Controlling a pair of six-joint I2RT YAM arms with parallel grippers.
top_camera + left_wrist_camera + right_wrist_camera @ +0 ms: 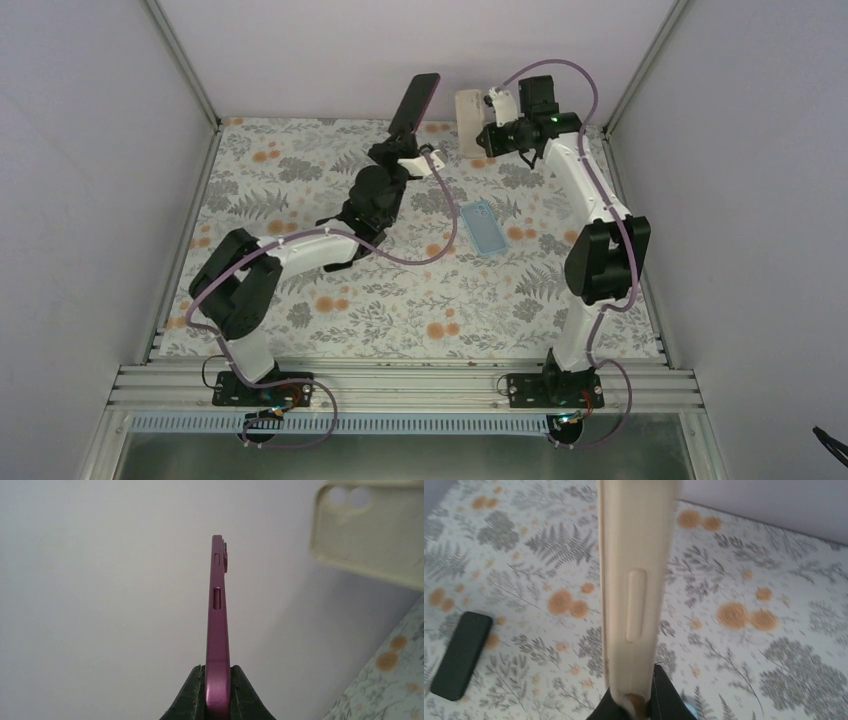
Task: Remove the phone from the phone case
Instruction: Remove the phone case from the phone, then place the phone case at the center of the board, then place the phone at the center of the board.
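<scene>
left arm (300, 247), right arm (578, 172): white links, black joints | cables (550, 62): mauve (one per arm) | left pincer fingers (192, 698): dark green

Looked like a robotics lab test cell, not anyone's home. Plain pale panel walls (80, 150) were boxed in by aluminium extrusion posts (182, 60). The left arm (300, 248) and right arm (580, 175) were bolted to a slotted metal rail (400, 385), purple cables (456, 215) looping off them. The flowery tablecloth (400, 310) was just covering the bench.
</scene>
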